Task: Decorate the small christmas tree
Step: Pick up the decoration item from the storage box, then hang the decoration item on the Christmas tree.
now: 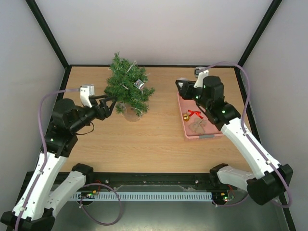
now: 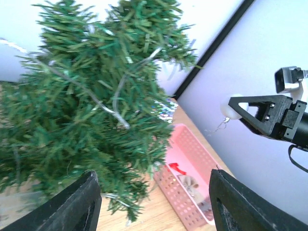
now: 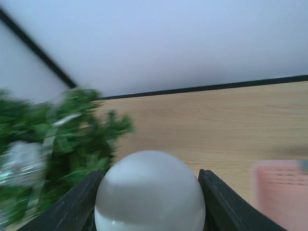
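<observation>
Pinching white ball (image 3: 150,192), right hand (image 3: 150,173) hangs near basket (image 1: 204,136) edge; left hand (image 1: 113,105) spread at tree (image 1: 127,84).

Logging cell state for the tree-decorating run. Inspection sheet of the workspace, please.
Surface: wooden table, no spills or damage seen.
Job's things: small christmas tree upright, far left of centre, with a silver ornament and a silver strand on it.
Clutter: pink basket at right, holding a gold bell, a red ribbon and a brown ornament.
Grippers: left gripper has its fingers apart at the tree's lower branches, nothing visibly gripped. Right gripper has its fingers closed on a white ball ornament.
Cables: a lilac cable loops along each arm, neither touching the tree.
Surroundings: pale walls, black frame posts.
</observation>
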